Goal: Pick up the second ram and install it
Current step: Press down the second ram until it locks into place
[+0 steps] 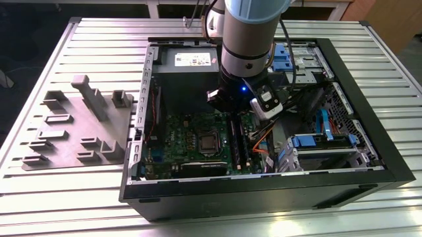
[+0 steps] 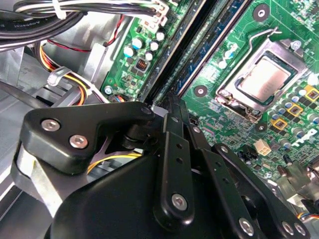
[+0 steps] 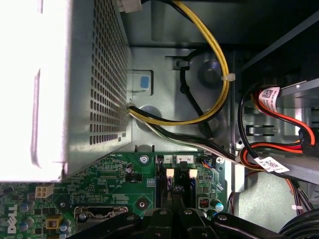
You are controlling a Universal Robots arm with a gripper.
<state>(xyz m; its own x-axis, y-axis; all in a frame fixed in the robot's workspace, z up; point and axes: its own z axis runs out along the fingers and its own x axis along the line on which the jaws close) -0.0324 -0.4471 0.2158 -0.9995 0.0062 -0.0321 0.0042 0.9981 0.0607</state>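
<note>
My gripper [image 1: 230, 109] hangs inside the open computer case, low over the back end of the memory slots on the green motherboard [image 1: 191, 136]. In both wrist views its black fingers [image 2: 175, 129] are drawn together with no visible gap. They line up with a long thin dark strip, the second ram [image 2: 185, 46], which stands on edge in a slot. A similar strip with a green side [image 2: 182, 37] sits in the slot beside it. My gripper [image 3: 173, 199] is at the slot end with the white latches [image 3: 169, 172]. Whether the tips touch the ram is hidden.
The grey power-supply box [image 1: 188, 61] stands at the back of the case, and its perforated wall [image 3: 107, 74] is close by. Yellow, black and red cables [image 3: 219, 74] run beside the slots. The processor socket [image 2: 259, 82] lies nearby. A grey parts fixture [image 1: 79, 123] sits at the exterior view's left.
</note>
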